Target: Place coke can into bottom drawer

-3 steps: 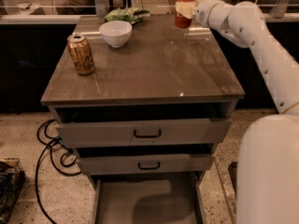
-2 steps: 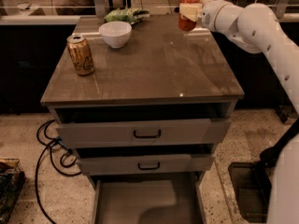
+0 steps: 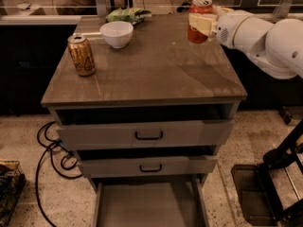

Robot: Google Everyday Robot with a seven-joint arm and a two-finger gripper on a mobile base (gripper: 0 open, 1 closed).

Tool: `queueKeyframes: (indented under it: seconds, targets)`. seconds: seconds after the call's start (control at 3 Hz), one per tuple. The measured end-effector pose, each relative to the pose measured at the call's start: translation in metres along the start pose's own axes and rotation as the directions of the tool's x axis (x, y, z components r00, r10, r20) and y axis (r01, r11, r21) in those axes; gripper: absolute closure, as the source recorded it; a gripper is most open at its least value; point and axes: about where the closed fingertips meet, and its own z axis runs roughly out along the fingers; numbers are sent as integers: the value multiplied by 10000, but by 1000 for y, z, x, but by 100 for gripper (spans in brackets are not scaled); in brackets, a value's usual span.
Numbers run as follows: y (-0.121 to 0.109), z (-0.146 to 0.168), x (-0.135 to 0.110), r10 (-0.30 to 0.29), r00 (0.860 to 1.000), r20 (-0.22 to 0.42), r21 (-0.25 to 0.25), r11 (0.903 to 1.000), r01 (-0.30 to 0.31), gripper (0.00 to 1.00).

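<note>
Since a second ago, the coke can (image 3: 196, 36) has drifted rightward and slightly forward, carried along by the arm, and now hangs over the back right corner of the surface (image 3: 156, 74). Reading from the left, we see a gold-brown can (image 3: 82, 55) standing near the left edge, then a white bowl (image 3: 117, 33) and a green bag (image 3: 127, 15) toward the back edge; none of these lies on the path we care about. Below the front edge, roughly under its middle, the bottom drawer (image 3: 147, 207) stands pulled out past the two upper drawers, its floor bare where we can see it. Farthest right, the tool (image 3: 202, 24) is clenched around the coke can's midsection from the right side, and the can is upright, long axis vertical; it looks lifted clear of the surface, though we cannot be sure. What matters for us is that the drawer lies forward of, well below and somewhat left of the held can, so we judge the coming move must first clear the front edge, then descend.
</note>
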Motion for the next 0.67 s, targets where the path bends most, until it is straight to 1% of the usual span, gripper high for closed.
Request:
queueKeyframes:
  seconds: [0.33,0.67]
  targets:
    - [21,-33,-3,230,9995,238,63,9997,-232,100]
    - [57,-54,-12,813,9955,486,-707,9945,-778,100]
